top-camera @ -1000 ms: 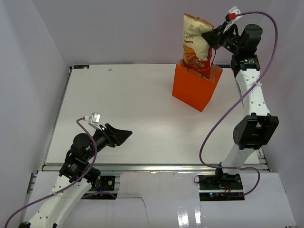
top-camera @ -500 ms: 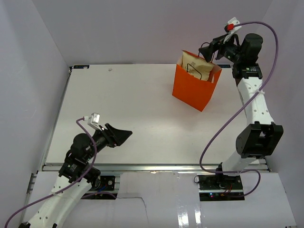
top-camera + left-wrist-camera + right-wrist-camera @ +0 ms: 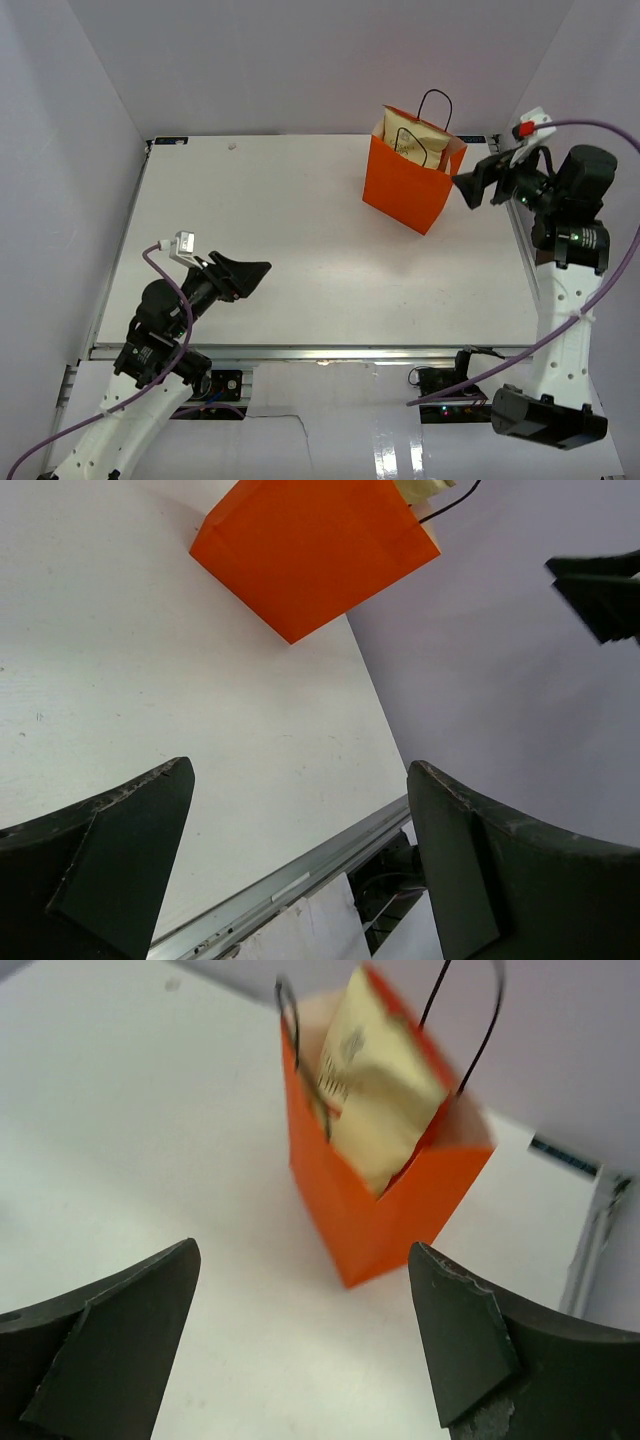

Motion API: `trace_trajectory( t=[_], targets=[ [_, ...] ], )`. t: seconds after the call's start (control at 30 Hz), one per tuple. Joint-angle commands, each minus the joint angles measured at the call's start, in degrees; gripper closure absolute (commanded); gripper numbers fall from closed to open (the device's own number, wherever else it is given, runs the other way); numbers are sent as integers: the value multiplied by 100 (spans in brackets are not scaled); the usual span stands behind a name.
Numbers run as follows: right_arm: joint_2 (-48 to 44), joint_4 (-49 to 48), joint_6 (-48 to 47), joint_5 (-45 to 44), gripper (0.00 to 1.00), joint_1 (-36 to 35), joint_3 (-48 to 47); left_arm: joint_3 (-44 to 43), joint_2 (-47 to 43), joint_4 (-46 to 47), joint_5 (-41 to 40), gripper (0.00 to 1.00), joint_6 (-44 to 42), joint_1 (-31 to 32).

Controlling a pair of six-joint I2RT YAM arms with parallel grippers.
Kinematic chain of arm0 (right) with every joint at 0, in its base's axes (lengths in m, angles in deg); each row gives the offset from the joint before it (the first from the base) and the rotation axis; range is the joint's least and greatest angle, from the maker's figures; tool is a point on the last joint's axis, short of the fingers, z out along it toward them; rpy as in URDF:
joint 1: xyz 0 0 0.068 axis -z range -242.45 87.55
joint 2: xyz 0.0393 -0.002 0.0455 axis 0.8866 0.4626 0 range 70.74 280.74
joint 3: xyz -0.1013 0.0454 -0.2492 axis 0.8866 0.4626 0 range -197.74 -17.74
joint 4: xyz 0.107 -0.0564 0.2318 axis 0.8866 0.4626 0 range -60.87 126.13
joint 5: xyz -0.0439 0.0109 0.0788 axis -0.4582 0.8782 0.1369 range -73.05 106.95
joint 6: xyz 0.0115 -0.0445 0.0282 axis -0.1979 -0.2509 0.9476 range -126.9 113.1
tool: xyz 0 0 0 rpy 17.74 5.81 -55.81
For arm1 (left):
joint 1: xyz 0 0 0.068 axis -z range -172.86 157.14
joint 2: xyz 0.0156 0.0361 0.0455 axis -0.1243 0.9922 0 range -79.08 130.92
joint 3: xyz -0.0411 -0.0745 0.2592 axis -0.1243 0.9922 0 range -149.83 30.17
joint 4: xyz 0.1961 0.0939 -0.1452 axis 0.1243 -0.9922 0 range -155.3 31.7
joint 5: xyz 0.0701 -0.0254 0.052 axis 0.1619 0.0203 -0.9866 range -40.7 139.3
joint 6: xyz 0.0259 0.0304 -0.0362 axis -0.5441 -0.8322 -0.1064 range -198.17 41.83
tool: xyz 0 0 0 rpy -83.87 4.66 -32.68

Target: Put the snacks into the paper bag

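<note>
Right wrist view: the right gripper (image 3: 302, 1290) gapes empty, facing the upright orange paper bag (image 3: 385, 1215), the chip bag (image 3: 375, 1110) standing inside with its top above the rim. The left gripper (image 3: 245, 272), likewise spread empty, hovers well apart over the table (image 3: 300, 200)

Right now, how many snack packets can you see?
1: a cream-coloured chip bag standing inside the upright orange paper bag, its top poking out. More may be hidden under it.
</note>
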Motion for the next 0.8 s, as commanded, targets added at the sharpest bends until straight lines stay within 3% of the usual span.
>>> trace_trajectory(
  t=[0.0,0.27,0.77],
  targets=[
    [-515,1276,-555,-119,10,-15,787,-267,108,-101,-56,2,-168,2],
    [-1245,1550,130,-1147,10,-15,1816,-741,381,-584,68,2,-537,2],
    [-1466,1268,693,-1903,10,-15,1756,-1005,92,-1234,-117,2,-670,2]
  ],
)
